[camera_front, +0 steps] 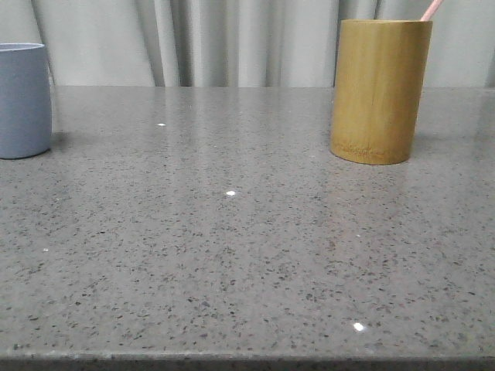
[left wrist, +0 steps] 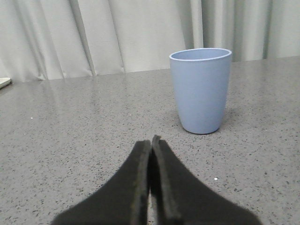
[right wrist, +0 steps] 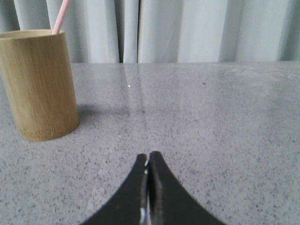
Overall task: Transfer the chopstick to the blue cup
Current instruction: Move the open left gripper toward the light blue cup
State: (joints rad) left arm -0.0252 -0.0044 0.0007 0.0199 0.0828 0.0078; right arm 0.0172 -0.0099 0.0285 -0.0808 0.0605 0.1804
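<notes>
Speckled grey desk (camera_front: 232,255) fills the front view — blue cup (camera_front: 23,100) far left, bamboo holder (camera_front: 379,91) far right with the chopstick (camera_front: 431,9) standing inside. Left wrist view: left claw (left wrist: 151,145) pressed together, near the cup. Right wrist view: right claw (right wrist: 148,161) together — holder nearby.

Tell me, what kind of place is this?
Probably a robot test table, not a real kitchen: a speckled grey countertop, plain pale curtains behind it, and just a blue cup and bamboo holder with one chopstick.
</notes>
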